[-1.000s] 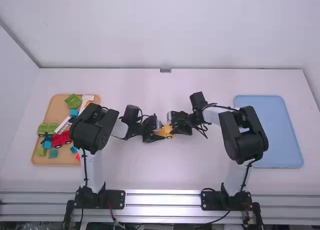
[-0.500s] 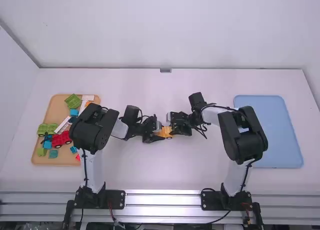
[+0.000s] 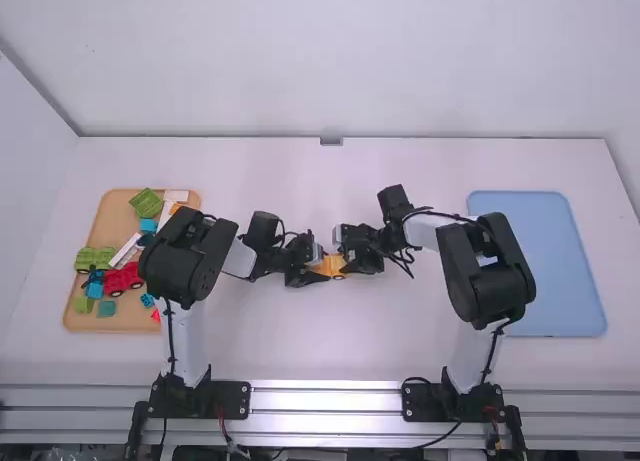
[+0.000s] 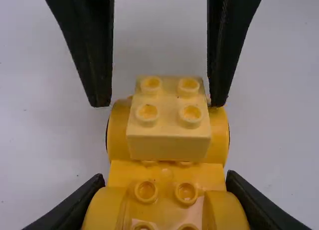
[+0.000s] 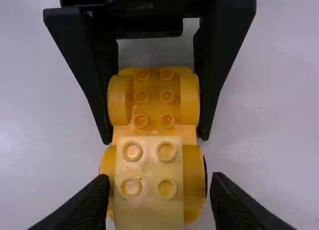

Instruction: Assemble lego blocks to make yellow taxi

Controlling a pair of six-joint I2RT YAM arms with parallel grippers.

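The yellow car is at the middle of the table, lengthwise between the grippers, with a pale block on top of its 3 o'clock end.

From the car's 9 o'clock side, the left gripper is closed against both flanks of that end, holding it. From the 3 o'clock side, the right gripper straddles the block end, fingers parted wider than the block, with a slim gap showing beside it.

Against a second ago, neither gripper has shifted noticeably. Since half a second ago, hardly any shift shows.

Over at 9 o'clock lies the tan tray, with a red car, a green car and loose blocks; at 3 o'clock, the blue tray.
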